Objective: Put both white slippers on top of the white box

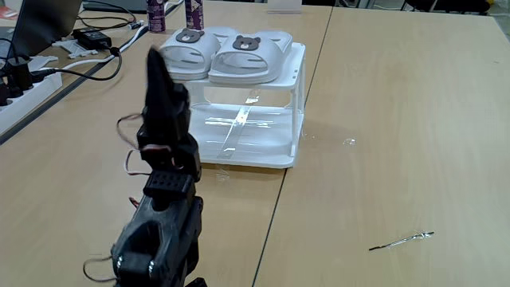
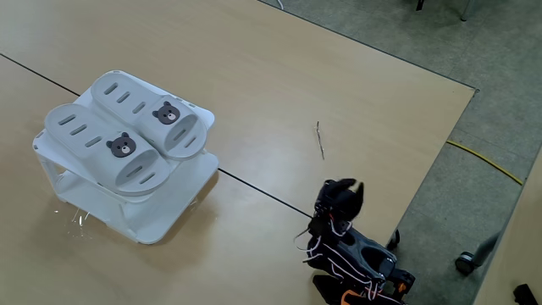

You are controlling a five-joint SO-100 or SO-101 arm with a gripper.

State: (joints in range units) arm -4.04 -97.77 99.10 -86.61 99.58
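Light wood tables butted edge to edge; grey carpet floor; yellow cable across floor.

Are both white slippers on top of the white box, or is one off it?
Both are on. The white slippers lie side by side, soles down, on the top of the white box, bear badges up in both fixed views.

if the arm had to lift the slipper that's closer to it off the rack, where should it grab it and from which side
Probably the strap of the nearer slipper, the one with the bear badge, coming down from above. In both fixed views the strap arches over the sole, leaving a hollow that a finger could slip into from the open toe end. The second slipper lies close alongside on the rack, so a grip across the sole looks cramped.
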